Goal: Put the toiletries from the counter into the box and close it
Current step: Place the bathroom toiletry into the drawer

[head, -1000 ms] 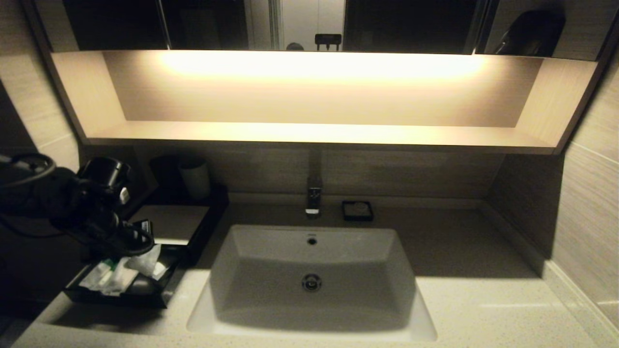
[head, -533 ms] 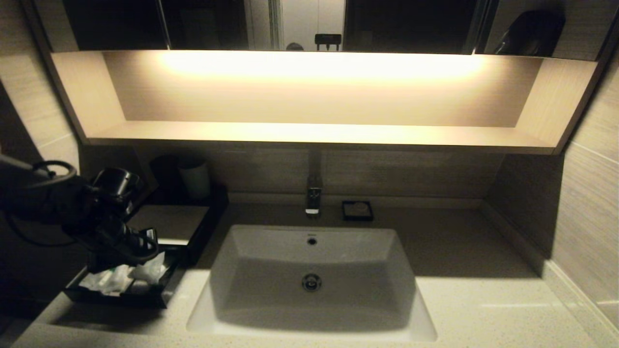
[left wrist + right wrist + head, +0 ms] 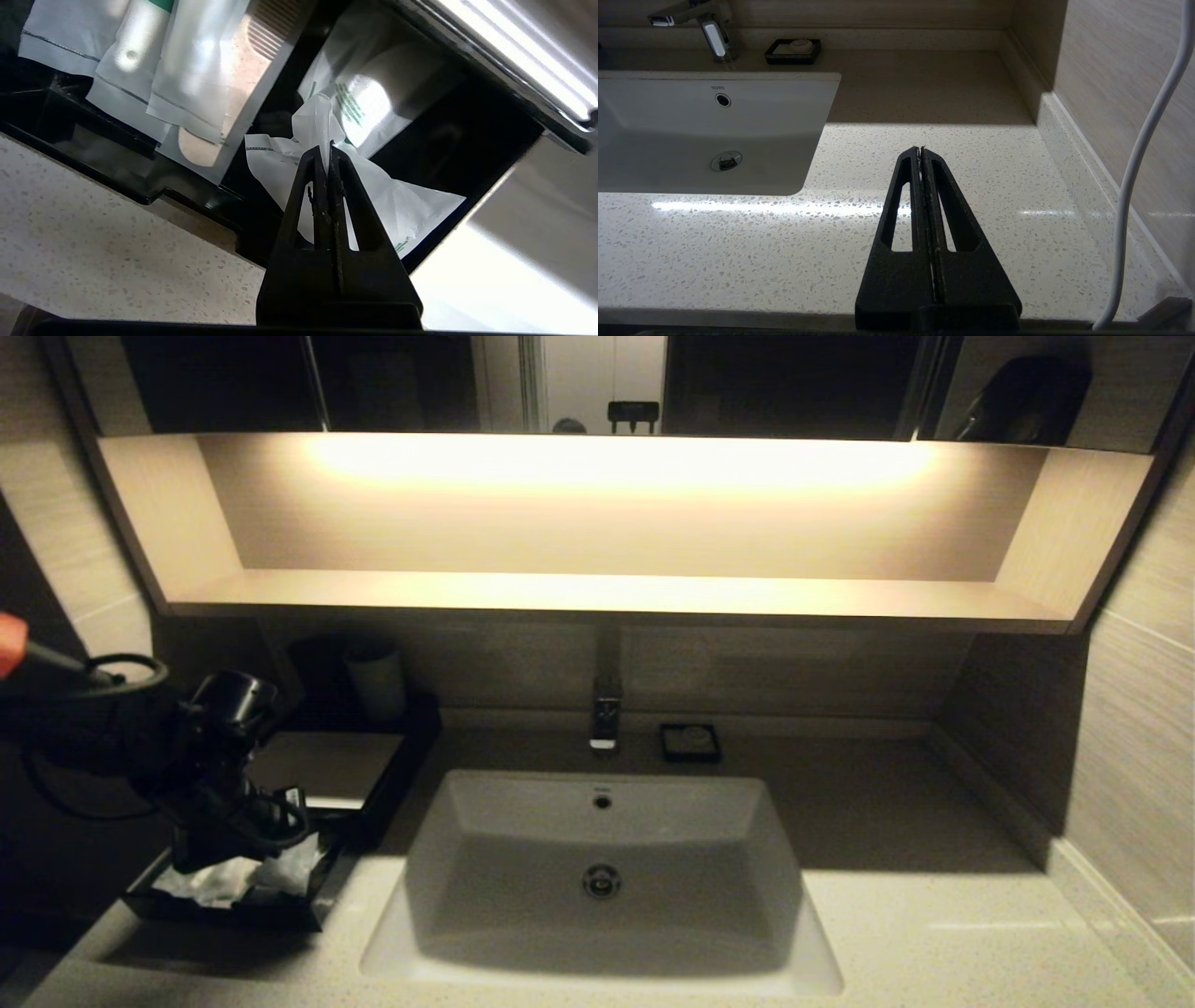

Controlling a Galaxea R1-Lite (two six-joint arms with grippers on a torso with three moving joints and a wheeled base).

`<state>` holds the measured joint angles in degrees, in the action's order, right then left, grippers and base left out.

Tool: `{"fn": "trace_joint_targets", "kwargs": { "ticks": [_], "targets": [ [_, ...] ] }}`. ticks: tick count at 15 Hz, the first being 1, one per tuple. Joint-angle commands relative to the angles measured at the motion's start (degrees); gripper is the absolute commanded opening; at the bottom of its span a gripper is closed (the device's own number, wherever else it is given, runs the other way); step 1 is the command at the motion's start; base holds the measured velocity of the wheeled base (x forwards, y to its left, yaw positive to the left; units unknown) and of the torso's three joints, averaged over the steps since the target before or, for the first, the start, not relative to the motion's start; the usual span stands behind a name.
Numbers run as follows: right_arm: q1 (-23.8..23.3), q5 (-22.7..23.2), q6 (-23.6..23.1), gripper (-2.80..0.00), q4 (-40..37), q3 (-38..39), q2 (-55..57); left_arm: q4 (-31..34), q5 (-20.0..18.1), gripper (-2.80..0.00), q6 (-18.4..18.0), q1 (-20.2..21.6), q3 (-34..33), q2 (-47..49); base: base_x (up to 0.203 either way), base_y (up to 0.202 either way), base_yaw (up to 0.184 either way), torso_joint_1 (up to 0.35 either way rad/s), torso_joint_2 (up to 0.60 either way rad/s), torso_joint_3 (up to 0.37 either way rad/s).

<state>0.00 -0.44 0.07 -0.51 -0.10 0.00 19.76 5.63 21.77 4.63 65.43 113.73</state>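
Head view: the left hand (image 3: 280, 845) pinches a crinkled white sachet (image 3: 373, 196) over the shallow black drawer (image 3: 233, 907), hiding its packets; a pale upright cup (image 3: 376, 681) stands behind.

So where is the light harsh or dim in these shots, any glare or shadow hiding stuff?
Head view: the lit wooden shelf glows bright, while the left hand and black slide-out drawer sit in shadow. Left wrist view: glare whitens the clear-wrapped sachets. Right wrist view: a bright streak crosses the pale speckled stone counter.

"TOTO" on the white basin (image 3: 738, 121) wall beside the overflow hole (image 3: 722, 99)
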Motion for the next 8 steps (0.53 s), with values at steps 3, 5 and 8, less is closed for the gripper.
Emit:
{"fn": "trace_joint_targets", "kwargs": {
  "ticks": [3,5,8],
  "targets": [
    [0.0,0.0,0.01,-2.8,-0.01,0.01,0.0,0.1,0.17,-2.8,0.2,0.03,-0.21,1.04,0.0,0.0,0.0,0.0,0.0,0.0],
    [0.0,0.0,0.01,-2.8,-0.01,0.01,0.0,0.19,0.26,-2.8,0.2,0.03,-0.21,1.05,0.0,0.0,0.0,0.0,0.0,0.0],
    [0.0,0.0,0.01,-2.8,-0.01,0.01,0.0,0.52,0.25,0.0,0.2,0.03,-0.04,0.78,0.0,0.0,0.0,0.0,0.0,0.0]
  ]
}}
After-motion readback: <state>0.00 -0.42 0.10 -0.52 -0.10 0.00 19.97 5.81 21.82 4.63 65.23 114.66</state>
